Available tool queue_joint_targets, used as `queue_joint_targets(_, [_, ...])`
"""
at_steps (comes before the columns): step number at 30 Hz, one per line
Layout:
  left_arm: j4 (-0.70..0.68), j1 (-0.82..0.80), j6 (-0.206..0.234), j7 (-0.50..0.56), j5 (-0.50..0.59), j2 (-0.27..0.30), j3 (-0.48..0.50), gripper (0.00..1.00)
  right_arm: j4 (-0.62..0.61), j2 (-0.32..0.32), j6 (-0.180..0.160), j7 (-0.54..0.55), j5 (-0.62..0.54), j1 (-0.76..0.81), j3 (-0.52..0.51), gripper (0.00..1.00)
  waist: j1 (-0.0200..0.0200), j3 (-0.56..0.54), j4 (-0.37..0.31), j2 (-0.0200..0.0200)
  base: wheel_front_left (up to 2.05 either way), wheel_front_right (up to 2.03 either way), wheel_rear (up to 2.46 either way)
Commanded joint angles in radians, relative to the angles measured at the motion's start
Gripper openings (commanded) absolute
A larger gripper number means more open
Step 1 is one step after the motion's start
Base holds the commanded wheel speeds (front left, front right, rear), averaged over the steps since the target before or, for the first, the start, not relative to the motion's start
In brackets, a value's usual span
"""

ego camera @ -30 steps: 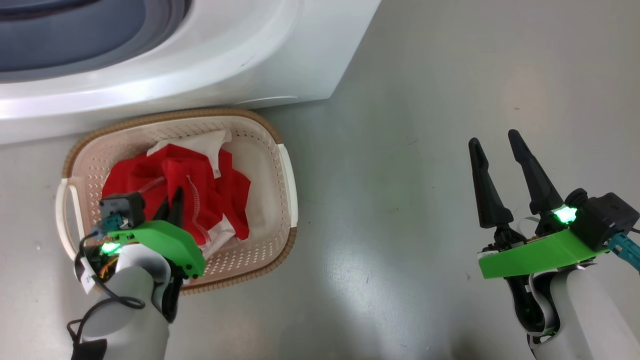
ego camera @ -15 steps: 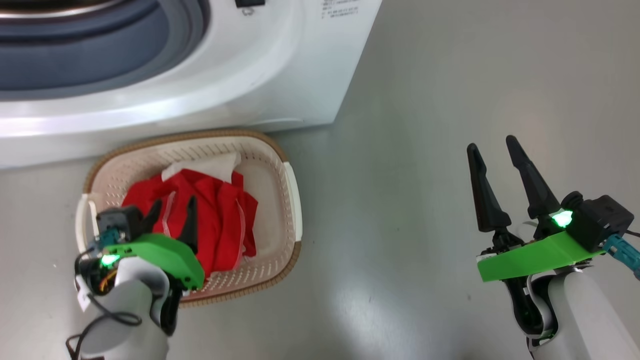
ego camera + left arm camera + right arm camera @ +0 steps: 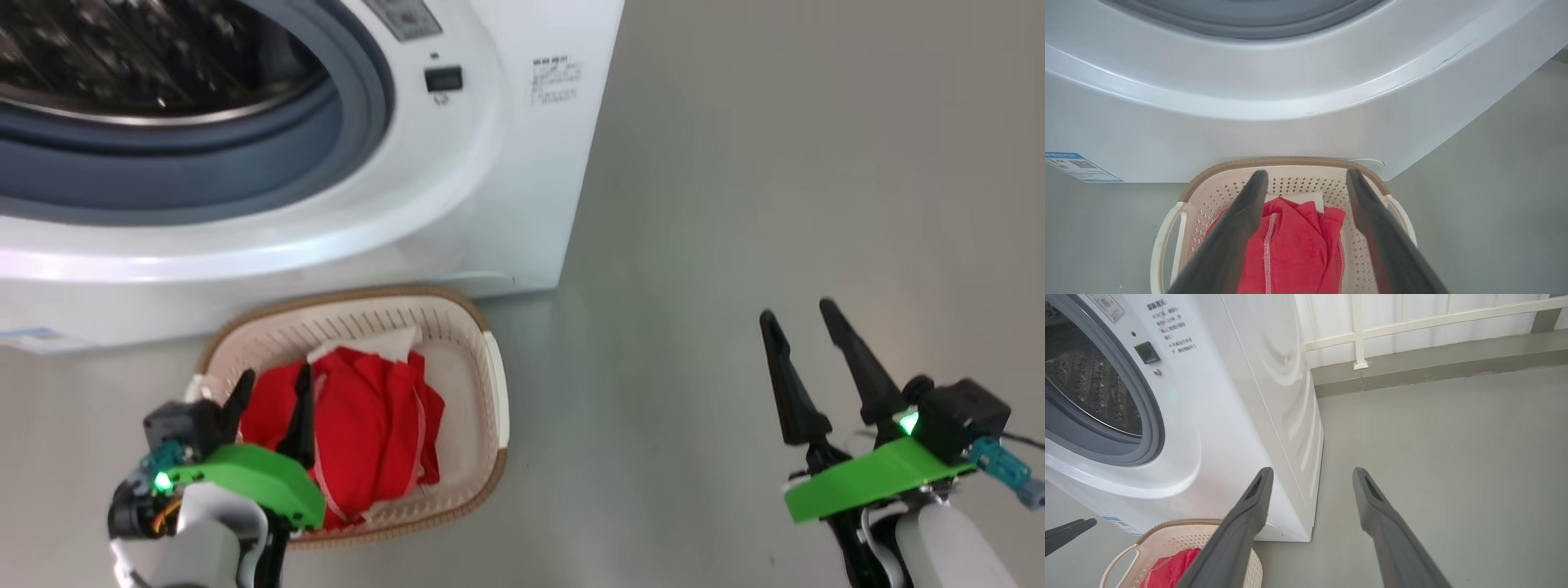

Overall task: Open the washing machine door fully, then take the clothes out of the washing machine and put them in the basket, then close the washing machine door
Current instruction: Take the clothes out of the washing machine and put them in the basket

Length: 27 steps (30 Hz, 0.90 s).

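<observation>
In the basket (image 3: 467, 371): clothes (image 3: 371, 425) partly hidden behind left claw (image 3: 275, 382), apart | right claw (image 3: 796, 314) apart

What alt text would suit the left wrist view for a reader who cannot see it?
The left hand, fingers spread open, hangs over a cream basket holding red clothes. The basket sits on a grey floor before the white washing machine, which bears a low blue label.
</observation>
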Motion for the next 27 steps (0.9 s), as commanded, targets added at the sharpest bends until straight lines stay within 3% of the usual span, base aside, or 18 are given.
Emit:
queue_joint_targets(1, [-0.042,0.042,-0.006,-0.012,0.015,0.031,0.040,1.00,-0.015,-0.013,0.007,-0.006,0.011,0.028,0.027,1.00,0.0000,-0.078,0.018,0.0000,0.00,0.00,0.00])
queue_joint_targets(27, [-0.545,0.403,-0.006,-0.012,0.132,0.012,0.124,1.00,-0.005,-0.047,0.007,-0.006,0.022,0.192,0.006,1.00,0.0000,-0.317,0.028,0.0000,0.00,0.00,0.00])
